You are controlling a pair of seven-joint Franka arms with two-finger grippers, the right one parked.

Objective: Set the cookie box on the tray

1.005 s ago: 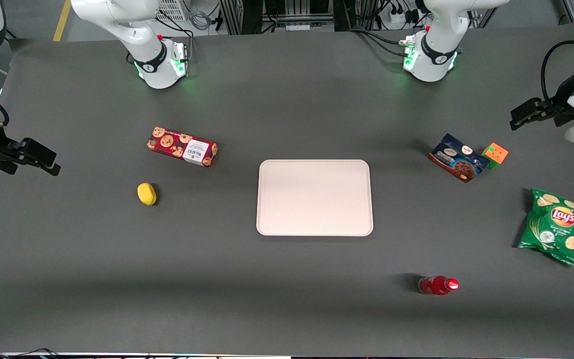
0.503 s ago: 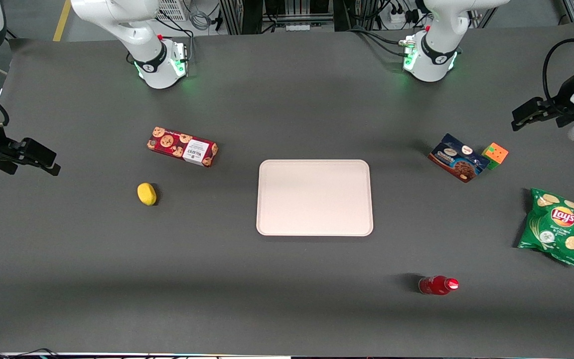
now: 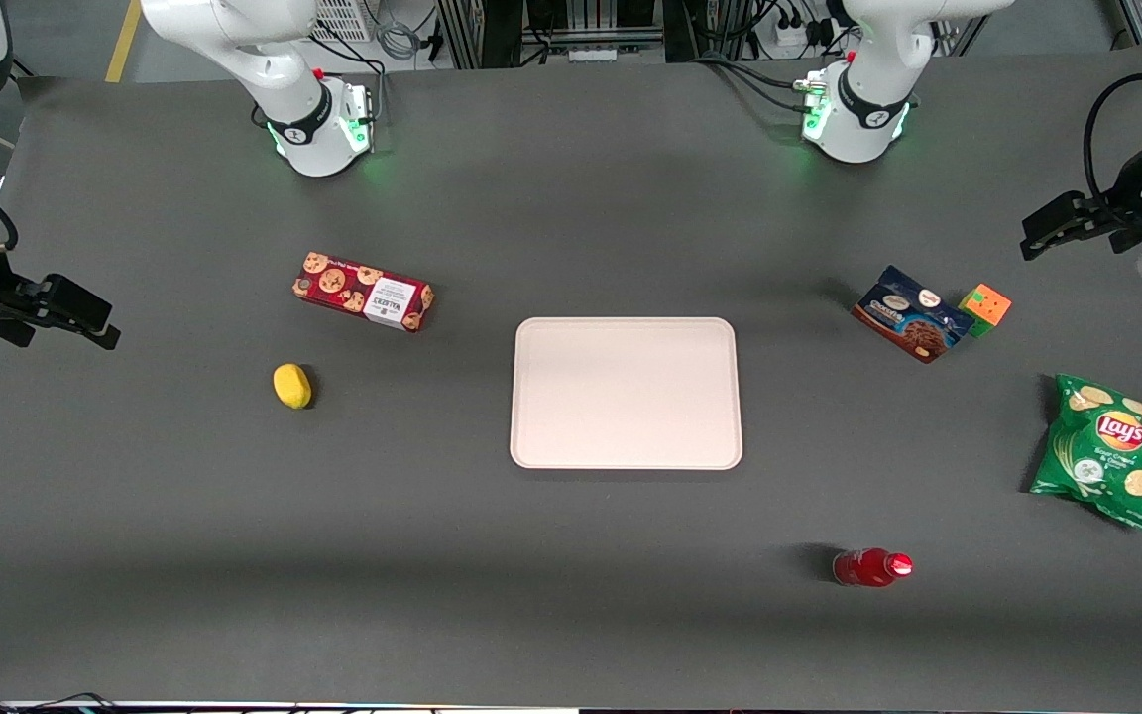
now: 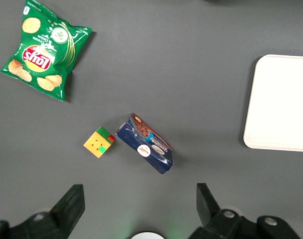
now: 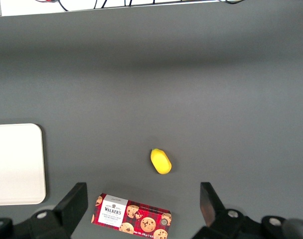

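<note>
The cookie box [image 3: 912,312] lies flat on the table [image 3: 571,615], toward the working arm's end, well apart from the tray [image 3: 626,393]; seen from the tray in the front view, it sits at about 2 o'clock. A small multicoloured cube [image 3: 985,306] lies just beside one corner of the box, at its 3 o'clock. A green chip bag [image 3: 1104,451] lies at the box's 4 o'clock, nearer the front camera. A red bottle [image 3: 871,567] lies on its side at the box's 6 o'clock, nearer the camera again. The tray holds nothing. Toward the parked arm's end lie a longer red cookie box [image 3: 364,292] and, at its 7 o'clock, a yellow lemon [image 3: 291,386].

The gripper [image 3: 1030,238] hangs above the table at the cookie box's 2 o'clock, well apart from it. In the left wrist view its fingers [image 4: 72,204] are spread wide with nothing between them, and the box [image 4: 144,143] and cube [image 4: 98,142] show on the table below.
</note>
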